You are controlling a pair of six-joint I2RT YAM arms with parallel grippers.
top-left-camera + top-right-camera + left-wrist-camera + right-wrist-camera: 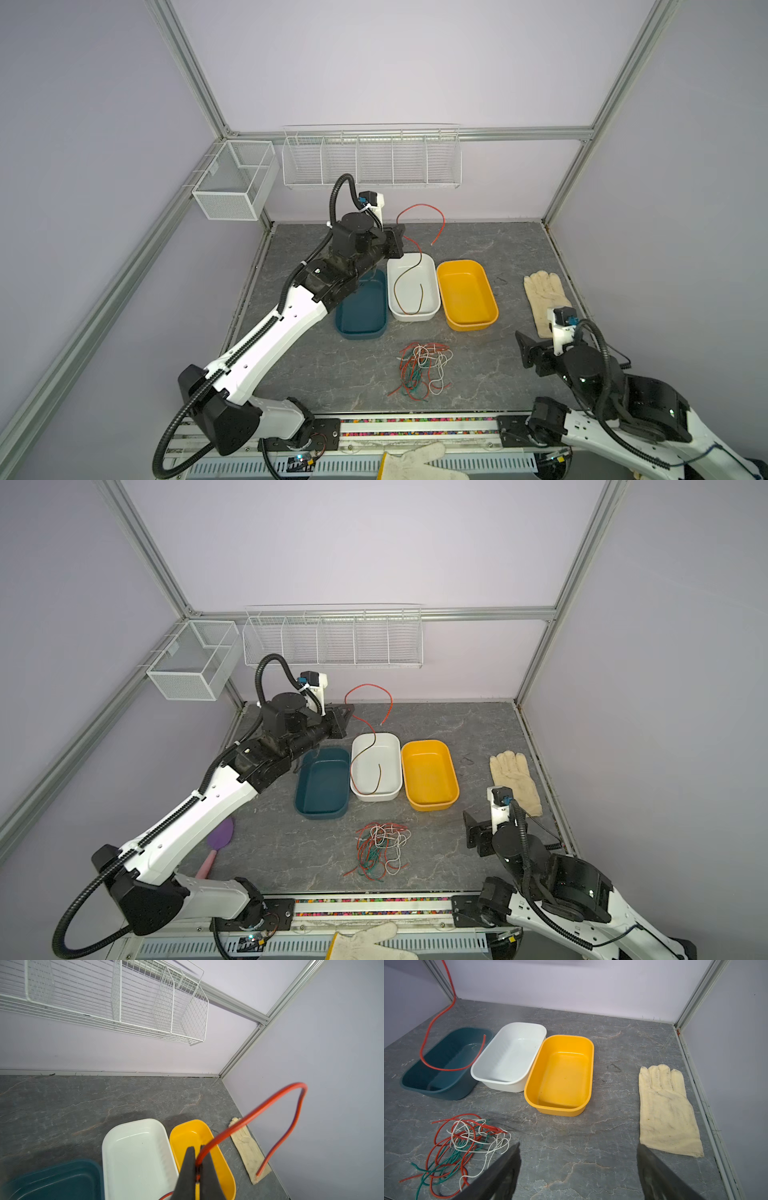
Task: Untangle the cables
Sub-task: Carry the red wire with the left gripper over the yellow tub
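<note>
My left gripper (397, 242) (348, 718) (196, 1148) is raised behind the trays and shut on a red-orange cable (419, 205) (368, 685) (270, 1097). One end of that cable arches up and back. The other end hangs in a loop (428, 1028) low over the trays; I cannot tell over which one. The other cables, red-orange, green and white, lie in a tangle (422, 368) (380, 848) (463, 1147) on the table in front of the trays. My right gripper (527, 350) (473, 830) (578, 1147) hovers open to the right of the tangle, holding nothing.
Teal (359, 334), white (415, 318) and yellow (473, 326) trays stand side by side mid-table. A cream glove (544, 295) lies at the right edge, another glove (415, 461) at the front rail, and a purple spatula (220, 837) under the left arm. Wire baskets (370, 158) hang on the back wall.
</note>
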